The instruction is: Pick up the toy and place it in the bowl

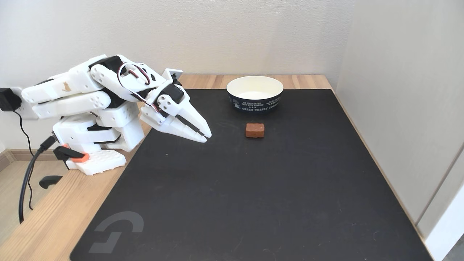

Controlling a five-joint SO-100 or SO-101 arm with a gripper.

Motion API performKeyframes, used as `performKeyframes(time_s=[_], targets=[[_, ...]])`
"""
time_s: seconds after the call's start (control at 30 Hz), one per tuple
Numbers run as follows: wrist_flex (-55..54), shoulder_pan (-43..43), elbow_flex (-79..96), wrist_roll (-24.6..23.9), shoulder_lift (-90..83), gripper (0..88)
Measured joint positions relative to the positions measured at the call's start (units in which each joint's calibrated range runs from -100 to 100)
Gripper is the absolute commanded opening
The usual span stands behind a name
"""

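The toy (pixel 255 130), a small reddish-brown brick-like block, lies on the black mat in the fixed view. Behind it stands the bowl (pixel 255 92), round, cream-white inside and dark navy outside with white lettering; nothing shows inside it. My white gripper (pixel 206 137) hangs low over the mat to the left of the toy, well apart from it, pointing down and to the right. Its two fingers lie together with nothing between them, so it is shut.
A large black mat (pixel 253 192) covers most of the wooden table (pixel 47 221). The arm's base (pixel 98 145) is clamped at the table's left edge, with cables beside it. A pale wall runs along the back and a panel (pixel 406 90) along the right side.
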Motion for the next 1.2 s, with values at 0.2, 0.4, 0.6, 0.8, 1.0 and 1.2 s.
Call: performKeyframes(time_s=[0.2, 0.4, 0.6, 0.8, 1.0, 1.2], targets=[[0.00, 0.00, 0.00, 0.00, 0.00, 3.0], [0.00, 0.00, 0.00, 0.00, 0.00, 3.1], [0.00, 0.00, 0.00, 0.00, 0.00, 5.1], [0.00, 0.00, 0.00, 0.00, 0.00, 38.5], [0.00, 0.00, 0.00, 0.00, 0.00, 40.4], [0.84, -0.75, -0.38, 0.00, 0.00, 40.7]])
